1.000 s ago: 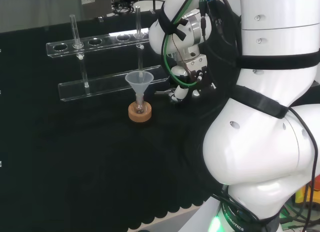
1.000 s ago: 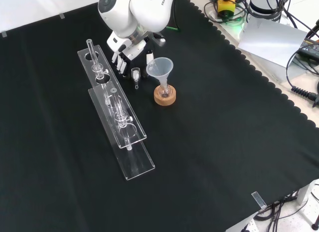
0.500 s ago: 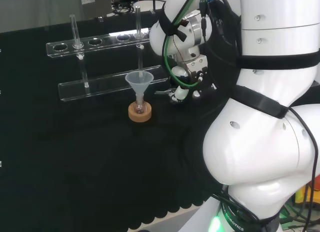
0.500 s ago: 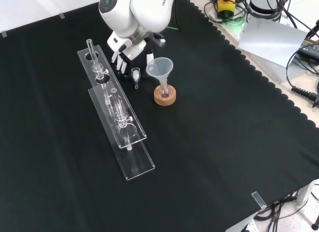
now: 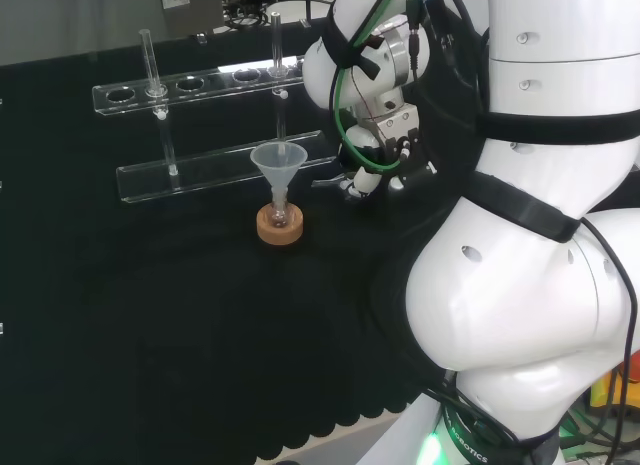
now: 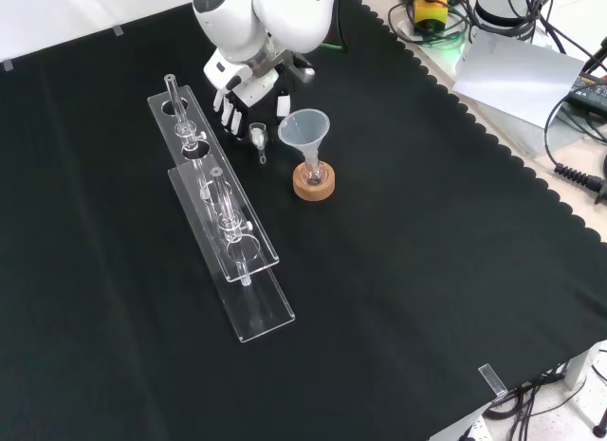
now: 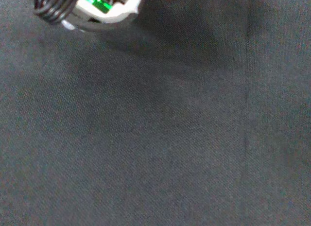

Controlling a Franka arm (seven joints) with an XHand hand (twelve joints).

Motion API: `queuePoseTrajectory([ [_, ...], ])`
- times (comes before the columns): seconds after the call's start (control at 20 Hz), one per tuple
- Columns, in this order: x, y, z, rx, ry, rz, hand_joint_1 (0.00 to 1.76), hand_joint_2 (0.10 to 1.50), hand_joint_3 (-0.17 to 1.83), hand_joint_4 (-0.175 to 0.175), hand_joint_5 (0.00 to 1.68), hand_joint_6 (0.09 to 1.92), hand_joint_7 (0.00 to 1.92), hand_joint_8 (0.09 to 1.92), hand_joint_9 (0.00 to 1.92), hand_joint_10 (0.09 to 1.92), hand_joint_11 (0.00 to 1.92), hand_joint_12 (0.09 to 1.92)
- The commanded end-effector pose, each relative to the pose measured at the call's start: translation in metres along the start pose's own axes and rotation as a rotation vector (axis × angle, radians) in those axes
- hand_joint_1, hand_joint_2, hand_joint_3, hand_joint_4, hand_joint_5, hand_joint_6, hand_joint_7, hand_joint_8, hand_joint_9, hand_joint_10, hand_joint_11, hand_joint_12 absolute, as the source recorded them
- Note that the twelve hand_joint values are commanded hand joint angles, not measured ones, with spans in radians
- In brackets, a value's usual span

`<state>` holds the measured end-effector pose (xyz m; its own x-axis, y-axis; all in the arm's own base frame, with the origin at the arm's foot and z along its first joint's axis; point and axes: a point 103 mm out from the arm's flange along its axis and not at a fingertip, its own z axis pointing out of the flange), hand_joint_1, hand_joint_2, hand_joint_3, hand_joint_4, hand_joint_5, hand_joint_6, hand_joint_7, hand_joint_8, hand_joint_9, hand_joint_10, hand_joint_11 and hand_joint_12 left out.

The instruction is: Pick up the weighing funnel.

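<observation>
The weighing funnel [image 6: 258,135], a small clear scoop with a short stem, hangs just above the black cloth between the hand's fingers [image 6: 228,117] and thumb [image 6: 283,105]. The hand [image 6: 245,92] is curled round it from above. In the head view the hand [image 5: 366,179] sits to the right of the big funnel, and the weighing funnel [image 5: 326,183] sticks out to its left. The wrist view looks down on bare cloth past a blurred white part of the hand [image 7: 99,9].
The big funnel [image 6: 303,130] stands in a small flask on a cork ring [image 6: 313,184], close to the right of the hand in the front view. A clear two-tier test-tube rack [image 6: 220,223] with a few tubes runs along the hand's left.
The hand has risen slightly, and the weighing funnel has come up off the cloth with it. The big funnel and the rack have not moved.
</observation>
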<state>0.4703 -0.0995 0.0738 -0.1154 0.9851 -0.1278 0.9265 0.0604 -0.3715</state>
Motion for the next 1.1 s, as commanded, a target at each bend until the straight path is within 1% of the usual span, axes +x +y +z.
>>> queuePoseTrajectory([
  [0.05,-0.013,-0.010,-0.018,0.009,-0.009,-0.016,1.05,0.80,0.56,0.175,1.07,0.98,0.67,0.68,1.02,0.41,0.71,1.13],
  [0.3,-0.027,-0.024,-0.045,-0.004,-0.023,-0.003,1.06,0.78,0.58,0.175,1.09,0.96,0.66,0.68,1.02,0.40,0.70,1.13],
  [0.6,-0.039,-0.048,-0.083,-0.022,-0.064,0.022,1.06,0.76,0.60,0.175,1.10,0.95,0.65,0.69,1.02,0.40,0.69,1.13],
  [1.1,-0.043,-0.086,-0.125,-0.045,-0.119,0.043,1.07,0.75,0.63,0.175,1.11,0.95,0.64,0.68,1.01,0.40,0.68,1.14],
])
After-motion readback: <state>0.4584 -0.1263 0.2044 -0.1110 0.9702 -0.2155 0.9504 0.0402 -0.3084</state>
